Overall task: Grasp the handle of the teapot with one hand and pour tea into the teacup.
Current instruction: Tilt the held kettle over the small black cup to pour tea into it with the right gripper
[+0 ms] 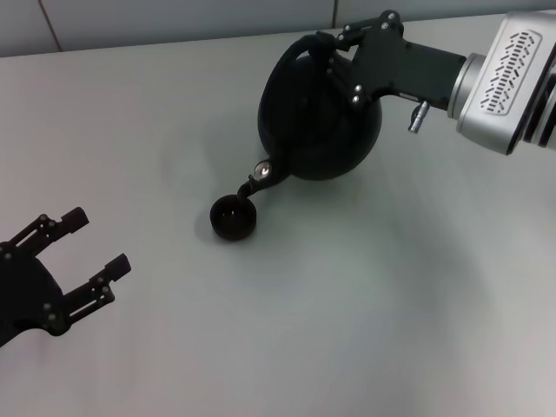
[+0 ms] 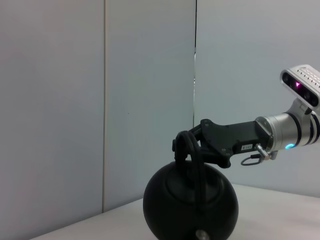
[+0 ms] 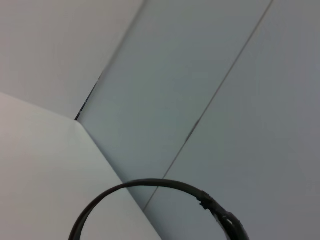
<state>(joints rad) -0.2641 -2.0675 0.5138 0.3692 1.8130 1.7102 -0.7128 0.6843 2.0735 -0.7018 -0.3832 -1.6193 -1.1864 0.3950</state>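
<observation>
The right gripper [image 1: 334, 48] is clamped on the handle [image 1: 304, 50] at the top of the teapot [image 1: 320, 117], and the pot hangs tipped forward with its spout [image 1: 261, 176] dipping right over the teacup [image 1: 234, 217]. The cup sits on the pale table [image 1: 365, 304], just beneath the spout tip; whether the two touch cannot be told from the head view. No stream of tea shows between them.

This looks like the pour itself, well into the task. To do it well, the wrist should roll slowly, keeping the spout tip centred over that tiny cup, because the opening is narrow and any sideways drift would put tea on the table. The heavy round body hangs from a thin bail, so it may swing; a steady, firm hold matters, and the tilt should ease back gently.

The left gripper [image 1: 82, 261] waits low at the near left of the table, fingers spread wide, holding nothing, well apart from the cup.
</observation>
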